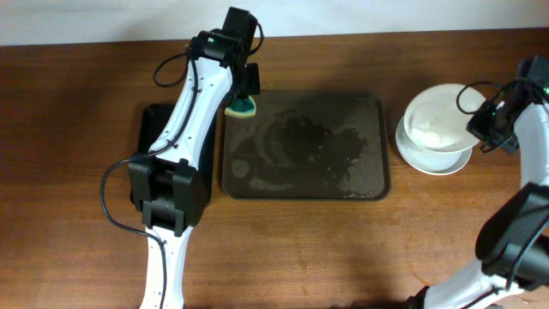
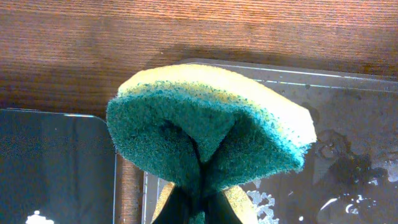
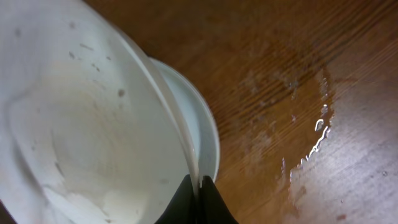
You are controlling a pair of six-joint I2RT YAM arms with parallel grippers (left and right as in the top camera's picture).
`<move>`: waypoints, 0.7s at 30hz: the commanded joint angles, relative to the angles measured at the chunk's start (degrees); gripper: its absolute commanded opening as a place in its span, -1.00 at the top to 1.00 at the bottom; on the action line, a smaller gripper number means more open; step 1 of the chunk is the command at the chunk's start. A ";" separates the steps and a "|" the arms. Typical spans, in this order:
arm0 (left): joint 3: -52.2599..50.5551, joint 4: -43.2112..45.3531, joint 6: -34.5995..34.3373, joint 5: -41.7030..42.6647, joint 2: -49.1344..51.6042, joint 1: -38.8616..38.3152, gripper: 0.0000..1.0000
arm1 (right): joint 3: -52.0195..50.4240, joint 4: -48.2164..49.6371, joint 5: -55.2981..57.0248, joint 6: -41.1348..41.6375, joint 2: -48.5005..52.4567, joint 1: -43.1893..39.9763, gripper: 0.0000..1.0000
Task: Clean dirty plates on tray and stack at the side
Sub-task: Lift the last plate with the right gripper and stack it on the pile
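The dark brown tray (image 1: 304, 146) lies mid-table, wet and with no plates on it. My left gripper (image 1: 244, 96) is shut on a green and yellow sponge (image 2: 208, 127) above the tray's far left corner (image 2: 261, 71). My right gripper (image 3: 198, 186) is shut on the rim of a white plate (image 3: 81, 130), held tilted over the plate stack (image 1: 436, 137) to the right of the tray. A lower plate (image 3: 196, 127) shows beneath it. The held plate (image 1: 442, 116) looks plain white with faint specks.
A smaller black tray (image 1: 171, 146) sits left of the brown tray, under my left arm, and also shows in the left wrist view (image 2: 56, 168). A puddle of water (image 3: 317, 130) lies on the wooden table right of the stack.
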 commanded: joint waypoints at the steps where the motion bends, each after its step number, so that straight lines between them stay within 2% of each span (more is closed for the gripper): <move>1: 1.03 0.39 0.11 -2.80 -1.18 0.02 1.00 | -0.57 -0.20 -1.64 -0.35 4.87 0.02 0.92; 2: 1.90 -0.37 0.09 -3.69 -1.75 0.28 1.00 | -0.57 -0.68 -1.64 -0.37 5.68 0.37 0.89; 3: 3.82 -2.03 0.09 -3.65 -2.99 0.83 1.00 | -0.59 -1.18 -1.81 -0.35 5.84 0.63 0.49; 4: 6.21 -4.26 0.11 -3.67 -4.85 1.70 1.00 | -0.28 -1.73 -3.96 -0.37 5.44 1.03 -0.06; 5: 8.24 -6.62 0.13 -3.67 -6.29 2.56 1.00 | 0.48 -2.91 -5.95 -0.39 5.18 1.22 -0.26; 7: 11.41 -12.85 2.29 -4.11 -9.40 4.46 1.00 | 3.74 -6.73 -8.81 -0.55 4.15 1.90 -0.40; 9: 11.80 -20.61 2.45 -4.09 -12.17 8.00 1.00 | 8.94 -11.45 -9.18 -2.45 1.79 4.20 -0.64; 10: 11.78 -23.76 2.47 -4.09 -12.76 9.88 1.00 | 10.86 -12.74 -9.31 -3.63 0.98 5.84 -0.88; 11: 11.56 -26.27 3.04 -3.89 -12.87 13.31 1.00 | 12.37 -12.74 -9.33 -4.33 0.39 8.55 -0.97; 15: 3.10 -25.92 6.47 -2.58 -12.87 17.64 1.00 | 12.59 -12.00 -9.27 -4.50 0.63 15.08 -0.97; 16: -2.86 -23.87 7.72 -2.56 -12.87 17.90 1.00 | 12.59 -11.43 -9.11 -4.74 0.63 16.70 -0.97; 18: -12.59 -17.49 9.14 -2.03 -12.87 17.81 1.00 | 12.59 -10.54 -8.85 -4.90 0.63 18.67 -0.98; 19: -19.02 -11.78 12.66 0.33 -12.87 17.70 1.00 | 12.59 -10.43 -8.68 -4.87 0.66 19.26 -0.97; 21: -30.47 -0.33 14.10 1.77 -12.87 17.73 1.00 | 12.59 -10.51 -8.68 -4.90 0.66 19.30 -0.97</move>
